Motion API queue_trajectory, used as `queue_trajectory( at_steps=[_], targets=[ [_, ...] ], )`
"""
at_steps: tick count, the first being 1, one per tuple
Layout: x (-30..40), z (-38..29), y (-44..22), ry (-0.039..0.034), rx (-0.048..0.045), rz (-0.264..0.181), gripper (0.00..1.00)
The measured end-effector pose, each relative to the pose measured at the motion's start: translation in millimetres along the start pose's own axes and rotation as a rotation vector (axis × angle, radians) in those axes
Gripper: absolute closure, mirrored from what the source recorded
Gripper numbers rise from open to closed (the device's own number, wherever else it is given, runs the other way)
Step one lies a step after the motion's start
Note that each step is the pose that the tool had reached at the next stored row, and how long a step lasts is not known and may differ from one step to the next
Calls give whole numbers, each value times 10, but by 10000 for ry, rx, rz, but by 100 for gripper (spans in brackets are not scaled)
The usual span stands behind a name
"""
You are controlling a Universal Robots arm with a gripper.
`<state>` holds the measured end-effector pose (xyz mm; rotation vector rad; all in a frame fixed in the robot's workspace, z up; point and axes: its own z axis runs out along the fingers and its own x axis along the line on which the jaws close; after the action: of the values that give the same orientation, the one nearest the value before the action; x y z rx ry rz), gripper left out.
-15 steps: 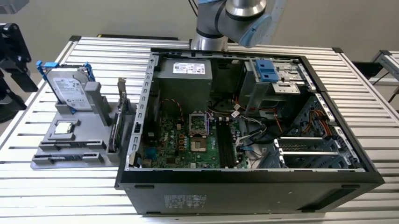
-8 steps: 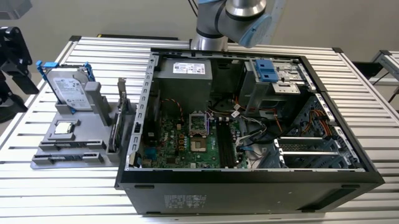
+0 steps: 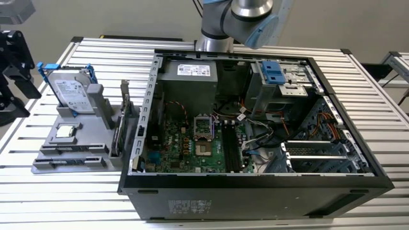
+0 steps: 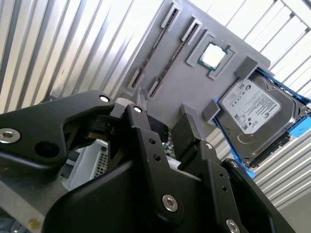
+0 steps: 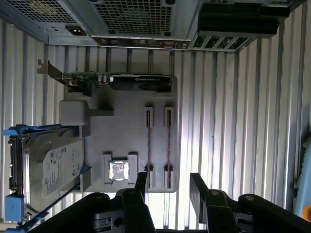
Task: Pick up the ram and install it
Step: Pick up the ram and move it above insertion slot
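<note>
Tabletop (image 5: 252,121) carries the open case (image 3: 255,191), grey fixture (image 5: 126,136) just beside it. Tool (image 5: 168,187) hangs over the fixture's slot end, fingers spread, nothing in them. Ram (image 5: 168,141) stands on edge in a fixture slot, roughly in line with the finger gap. Risk: thin edge, second slot just beside. An off-centre descent hits the slot wall or grips skewed, and a tilted stick would likely jam at the socket.

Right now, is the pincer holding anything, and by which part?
Nothing. The pincer is open with nothing between its fingers, over the grey holder tray, where the ram stands edge-on in its slot.
</note>
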<state>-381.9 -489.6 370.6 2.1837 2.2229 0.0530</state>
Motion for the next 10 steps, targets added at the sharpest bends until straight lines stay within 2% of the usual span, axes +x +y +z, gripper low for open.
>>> queue_trajectory(
  at_steps=[10],
  targets=[
    [0, 63, -3, 2, 0, -25, 0]
  ],
)
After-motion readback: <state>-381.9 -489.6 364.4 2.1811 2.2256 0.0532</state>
